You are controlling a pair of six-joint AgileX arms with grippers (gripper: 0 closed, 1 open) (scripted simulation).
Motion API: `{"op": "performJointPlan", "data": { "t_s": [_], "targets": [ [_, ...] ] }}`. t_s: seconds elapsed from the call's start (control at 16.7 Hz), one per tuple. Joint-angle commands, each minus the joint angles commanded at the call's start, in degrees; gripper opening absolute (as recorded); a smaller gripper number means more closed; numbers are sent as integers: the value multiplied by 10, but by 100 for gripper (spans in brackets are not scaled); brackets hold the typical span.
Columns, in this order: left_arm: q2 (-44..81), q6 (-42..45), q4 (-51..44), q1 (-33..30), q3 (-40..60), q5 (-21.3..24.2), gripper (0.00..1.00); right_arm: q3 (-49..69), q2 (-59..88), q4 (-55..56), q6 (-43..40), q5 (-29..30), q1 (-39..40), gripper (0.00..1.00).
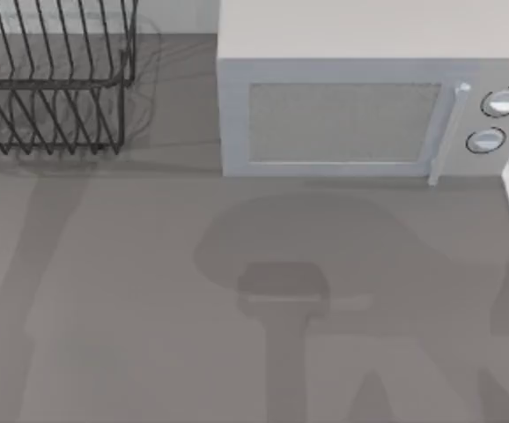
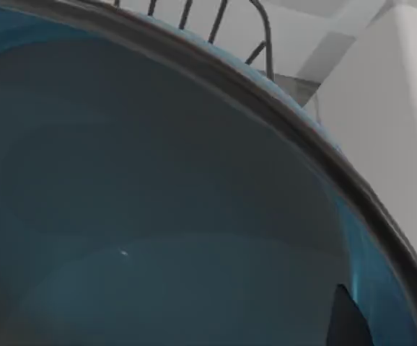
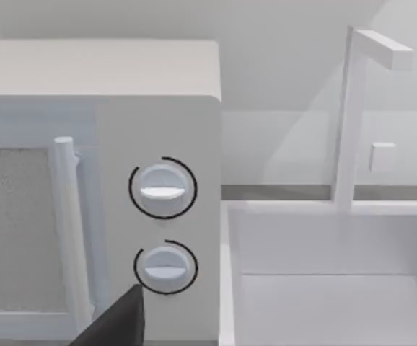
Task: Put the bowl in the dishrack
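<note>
A grey table (image 1: pixel 149 308) runs across the room, with pale wall behind it. At its back left stands the dishrack (image 1: pixel 56 84), a black wire frame of slanted prongs and rails, see-through to the surface beneath. Just beside it to the right sits a white microwave (image 1: pixel 360 106), door handle upright and two round dials stacked on its right side. In the right wrist view those dials (image 3: pixel 163 189) face the camera, and next to the microwave there is a white sink (image 3: pixel 338 288) with a tall angular tap (image 3: pixel 353 115) rising behind it.

The bowl (image 2: pixel 158 216) is up at the rack: in the top view a sliver of blue shows at the far left edge, against the rack's prongs. The left wrist view looks straight into its blue inner wall, the rim curving across, with rack wires (image 2: pixel 262 36) poking up just past it. A dark tip at the rim may be a finger of the left gripper; whether it grips the bowl I cannot tell.

A dark finger (image 3: pixel 118 321) of the right gripper pokes in low before the microwave; I cannot tell how far it is open.
</note>
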Motion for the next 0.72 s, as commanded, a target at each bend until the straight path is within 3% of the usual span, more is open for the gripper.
{"op": "performJointPlan", "data": {
  "t_s": [0.36,0.72],
  "targets": [
    [-178,144,257,146,-163,52,0,0,0,0,0,0,0,100],
    [-261,185,328,186,-223,82,0,0,0,0,0,0,0,100]
  ]
}}
